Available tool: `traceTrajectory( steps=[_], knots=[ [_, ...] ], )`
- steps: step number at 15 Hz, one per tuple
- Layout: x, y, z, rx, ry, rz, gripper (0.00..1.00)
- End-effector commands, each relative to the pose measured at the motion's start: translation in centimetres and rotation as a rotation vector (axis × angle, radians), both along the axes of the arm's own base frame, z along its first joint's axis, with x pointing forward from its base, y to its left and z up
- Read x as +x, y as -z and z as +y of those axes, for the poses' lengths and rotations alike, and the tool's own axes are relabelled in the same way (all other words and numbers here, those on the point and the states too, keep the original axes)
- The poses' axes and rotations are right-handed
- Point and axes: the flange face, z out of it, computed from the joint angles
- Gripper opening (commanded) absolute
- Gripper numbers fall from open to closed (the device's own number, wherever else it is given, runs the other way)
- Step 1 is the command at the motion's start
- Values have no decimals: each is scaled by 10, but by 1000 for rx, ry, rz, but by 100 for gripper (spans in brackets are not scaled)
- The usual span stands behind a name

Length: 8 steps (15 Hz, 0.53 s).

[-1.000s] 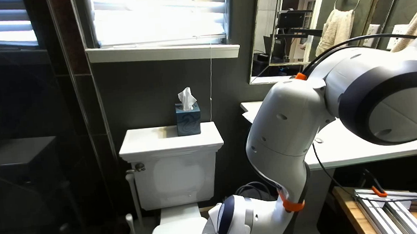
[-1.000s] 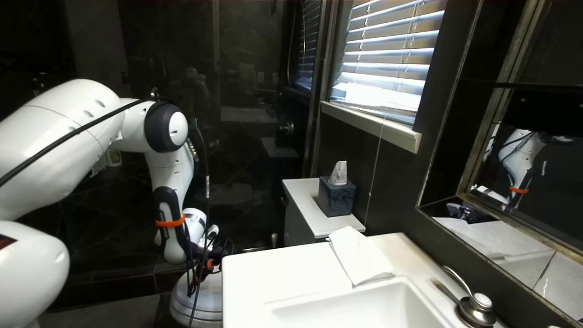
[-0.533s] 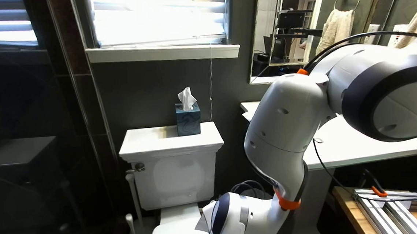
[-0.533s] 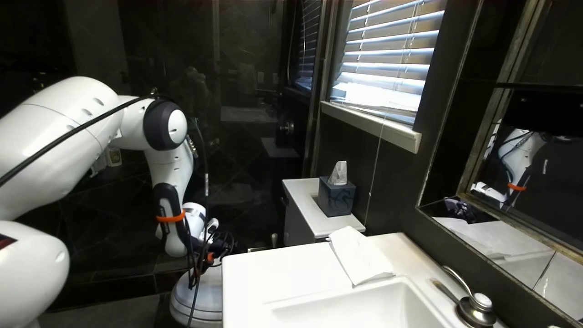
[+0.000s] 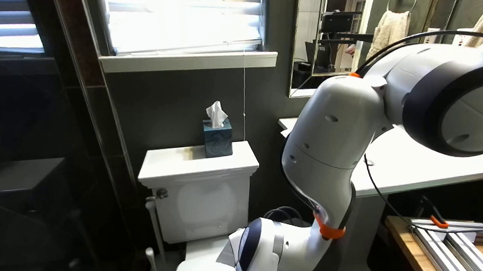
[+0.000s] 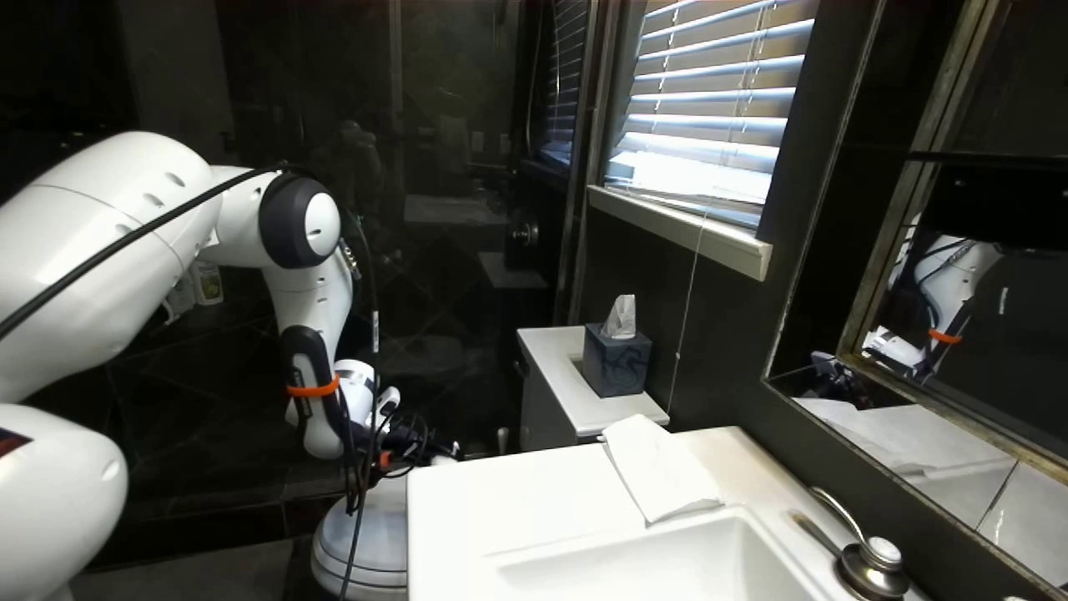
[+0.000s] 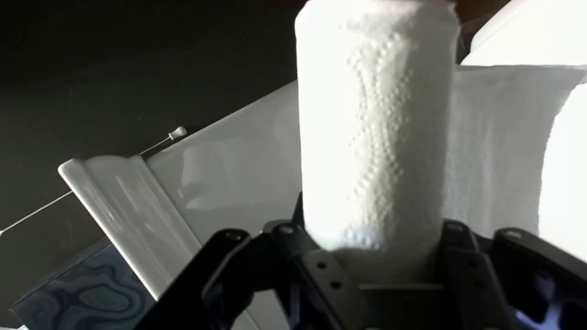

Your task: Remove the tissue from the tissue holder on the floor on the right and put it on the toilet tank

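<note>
The tissue, a white embossed roll (image 7: 380, 123), stands lengthwise between the black fingers of my gripper (image 7: 373, 224) in the wrist view; both fingers press on its sides. In an exterior view my gripper (image 6: 409, 442) is low beside the counter, and a small white bit of the roll (image 6: 445, 457) shows past it. The toilet tank (image 5: 212, 205) has a flat white lid (image 5: 175, 161), higher than my gripper; the tank also shows behind the roll in the wrist view (image 7: 229, 178). The tissue holder is out of view.
A dark teal tissue box (image 5: 218, 142) stands on the right part of the lid and shows in the wrist view (image 7: 91, 293). The white counter (image 6: 517, 501) is close to my gripper. A blind cord (image 7: 178, 133) hangs by the tank. The window sill (image 5: 189, 62) juts above.
My arm has risen a little and shifted left in an exterior view. The gripper has come up beside the counter, and the white roll end now shows there. The tank and teal box have not moved.
</note>
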Motion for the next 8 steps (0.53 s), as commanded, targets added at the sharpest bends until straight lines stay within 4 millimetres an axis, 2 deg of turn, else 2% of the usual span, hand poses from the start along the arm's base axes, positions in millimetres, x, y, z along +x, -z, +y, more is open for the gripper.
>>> traceTrajectory(
  steps=[1,4,5,6,7,8],
  knots=[
    [6,-16,7,10,-29,-56,47],
    [13,-24,11,18,-40,-89,43],
    [16,-28,13,23,-46,-108,37],
    [18,-32,15,28,-51,-131,18],
    [21,-39,16,38,-57,-161,17],
    [25,-46,17,46,-66,-197,12]
  ],
)
